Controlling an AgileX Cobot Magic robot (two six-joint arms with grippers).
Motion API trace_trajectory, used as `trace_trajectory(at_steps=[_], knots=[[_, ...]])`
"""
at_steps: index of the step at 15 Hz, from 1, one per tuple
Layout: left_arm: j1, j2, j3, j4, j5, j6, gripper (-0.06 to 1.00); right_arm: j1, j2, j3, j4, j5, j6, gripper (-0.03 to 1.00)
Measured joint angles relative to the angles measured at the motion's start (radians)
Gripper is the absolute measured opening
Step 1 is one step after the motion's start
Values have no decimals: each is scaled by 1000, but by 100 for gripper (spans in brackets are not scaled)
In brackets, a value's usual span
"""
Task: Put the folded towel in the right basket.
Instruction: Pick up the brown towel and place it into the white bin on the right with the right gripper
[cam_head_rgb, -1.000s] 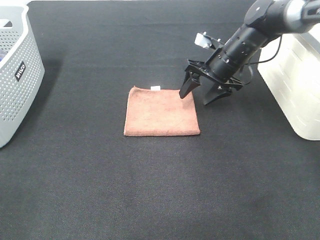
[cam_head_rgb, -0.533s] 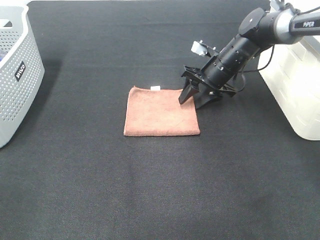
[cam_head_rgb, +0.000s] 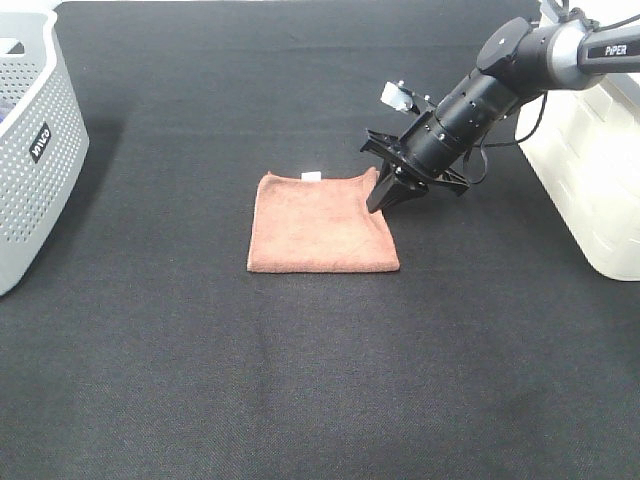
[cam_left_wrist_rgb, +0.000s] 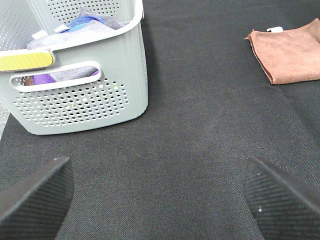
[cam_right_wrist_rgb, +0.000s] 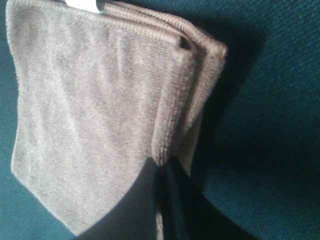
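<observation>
Bench (cam_head_rgb: 300, 380) covered in black fabric, seen from a high camera. Near its middle lies the folded towel (cam_head_rgb: 322, 224), a squarish terracotta cloth with a small white tag (cam_head_rgb: 311, 176) on its far edge. The right arm reaches in from the upper right and slants down to the towel's far right corner. The right gripper (cam_head_rgb: 385, 195) has its jaws closed together on the towel's right edge near that corner, and the cloth there looks slightly raised off the fabric; the rest of the towel lies flat. The right basket (cam_head_rgb: 590, 150), large, white and plastic, stands at the right edge of the bench, well apart from the towel. A grey basket (cam_head_rgb: 30, 170) with perforated sides and a black label (cam_head_rgb: 39, 142) stands at the left edge, also well apart from the towel.

From the right wrist camera, the towel (cam_right_wrist_rgb: 90, 100) fills most of the picture, its stacked folded layers showing along one side. The dark jaws of the right gripper (cam_right_wrist_rgb: 162, 200) meet on that side, pinching the cloth between them.

From the left wrist camera, the left gripper (cam_left_wrist_rgb: 160, 195) sits above bare black fabric with its jaws wide apart, holding nothing. The grey basket (cam_left_wrist_rgb: 80, 95) is close by, with blue, purple and grey cloths (cam_left_wrist_rgb: 85, 22) inside. The towel (cam_left_wrist_rgb: 292, 55) lies farther off.
</observation>
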Motion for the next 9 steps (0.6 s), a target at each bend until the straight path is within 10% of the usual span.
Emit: trace_trajectory(at_steps=[9], knots=[[0,0,0,0,0,0,87,0,-244,-4,-86,32,0,0]])
